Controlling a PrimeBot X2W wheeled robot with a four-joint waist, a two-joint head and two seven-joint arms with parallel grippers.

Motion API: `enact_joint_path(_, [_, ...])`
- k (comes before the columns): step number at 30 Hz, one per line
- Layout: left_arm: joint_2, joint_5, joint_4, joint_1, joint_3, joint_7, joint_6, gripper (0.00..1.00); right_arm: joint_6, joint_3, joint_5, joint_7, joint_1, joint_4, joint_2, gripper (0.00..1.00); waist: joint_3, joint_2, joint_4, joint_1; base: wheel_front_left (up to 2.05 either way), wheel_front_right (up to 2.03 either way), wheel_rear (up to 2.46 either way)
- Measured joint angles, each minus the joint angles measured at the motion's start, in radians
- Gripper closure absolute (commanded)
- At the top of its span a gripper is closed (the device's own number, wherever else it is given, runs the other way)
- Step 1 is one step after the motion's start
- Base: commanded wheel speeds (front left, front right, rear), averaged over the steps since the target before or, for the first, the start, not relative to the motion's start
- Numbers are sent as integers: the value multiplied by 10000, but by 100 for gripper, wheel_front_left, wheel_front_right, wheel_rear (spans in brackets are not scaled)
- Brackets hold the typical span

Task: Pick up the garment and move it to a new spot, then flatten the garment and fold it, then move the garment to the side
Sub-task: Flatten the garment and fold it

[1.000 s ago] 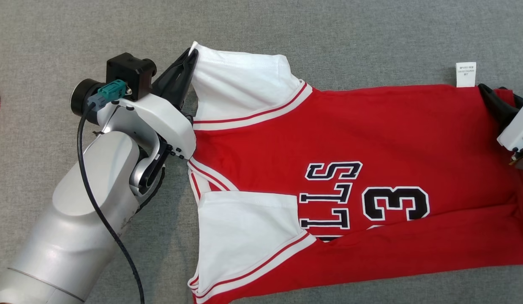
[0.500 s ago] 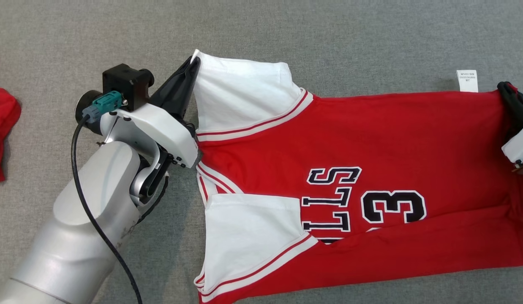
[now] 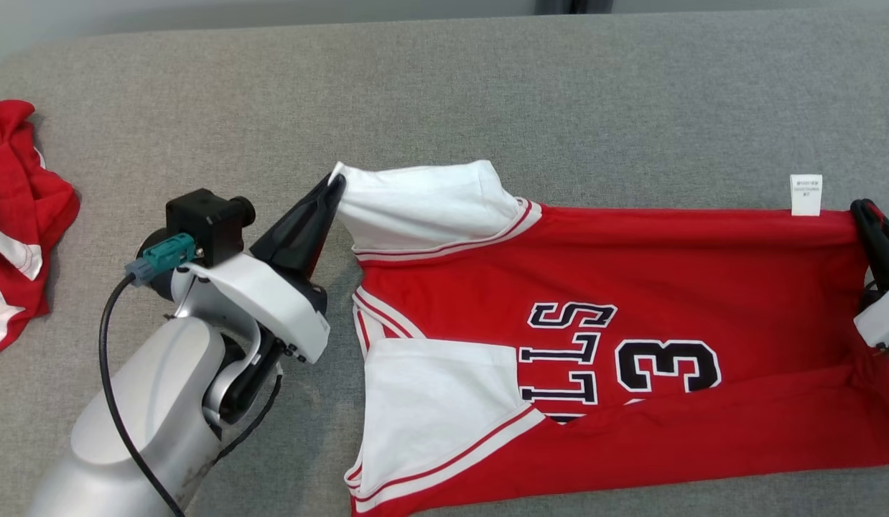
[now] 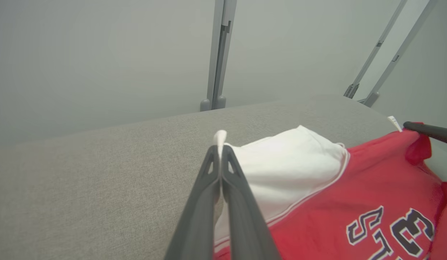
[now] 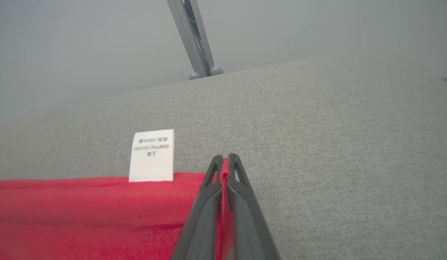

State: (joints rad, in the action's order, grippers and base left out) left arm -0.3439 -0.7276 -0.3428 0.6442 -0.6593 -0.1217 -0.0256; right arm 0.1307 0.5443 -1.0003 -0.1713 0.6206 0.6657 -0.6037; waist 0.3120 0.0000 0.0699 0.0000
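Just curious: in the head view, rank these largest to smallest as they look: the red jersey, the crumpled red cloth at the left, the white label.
Largest: red jersey
Then: crumpled red cloth, cut off by the picture's edge
Smallest: white label

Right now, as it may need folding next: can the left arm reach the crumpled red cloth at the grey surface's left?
Probably not yet: the left gripper is shut on the red jersey's white sleeve; only grey surface separates it from the crumpled red cloth.
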Motion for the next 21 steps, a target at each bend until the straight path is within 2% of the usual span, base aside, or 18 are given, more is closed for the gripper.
enact_joint_path(6, [-577,-652,1392,-1183,-148,621,-257,100,0,403,-207,-222,-463,23,-244,100,-370,0,133,0,0,0,0])
enact_joint_path(10, [-1047,-917,2182,-1862,-311,1012,-366,100,2,798,150,-332,-591,176,-403,100,-565,0,154,-1,0,0,0])
enact_joint_path(21, [-2546,-1812,4222,-3288,-1020,2428,-790,100,2,1465,441,-543,-910,330,-719,100,-933,0,184,0,0,0,0])
